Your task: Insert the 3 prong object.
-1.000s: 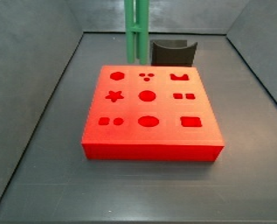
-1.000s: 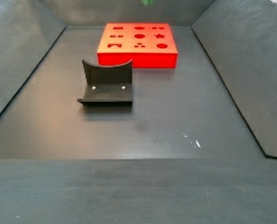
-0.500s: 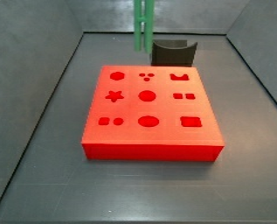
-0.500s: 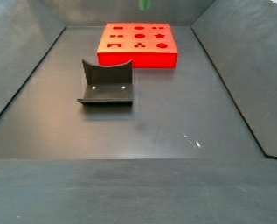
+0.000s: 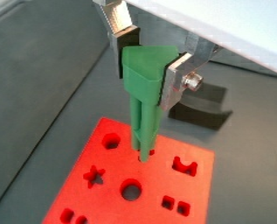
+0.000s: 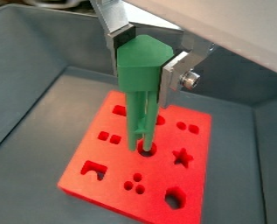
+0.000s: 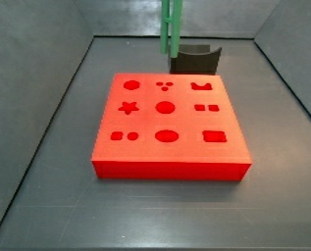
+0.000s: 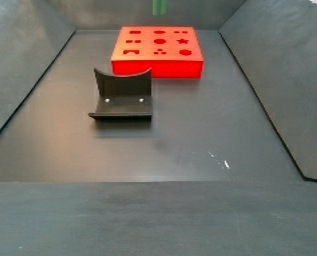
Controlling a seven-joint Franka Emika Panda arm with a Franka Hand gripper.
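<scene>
Gripping the 3 prong object [image 5: 144, 96] between its silver fingers [image 5: 178, 77], the gripper [image 6: 145, 54] hangs above the red block [image 6: 141, 153] in both wrist views. In a side view the green bar [image 7: 173, 27] shows at upper centre, over the block's far edge, beside the dark holder [image 7: 194, 57].

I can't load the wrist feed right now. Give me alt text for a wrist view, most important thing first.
In a wrist view, the gripper holds the 3 prong object, a long green bar, between its silver fingers, pointing down over the red block. The bar's tip hangs over the block's cut-out holes; whether it touches cannot be told. Grey walls surround the dark floor.
</scene>
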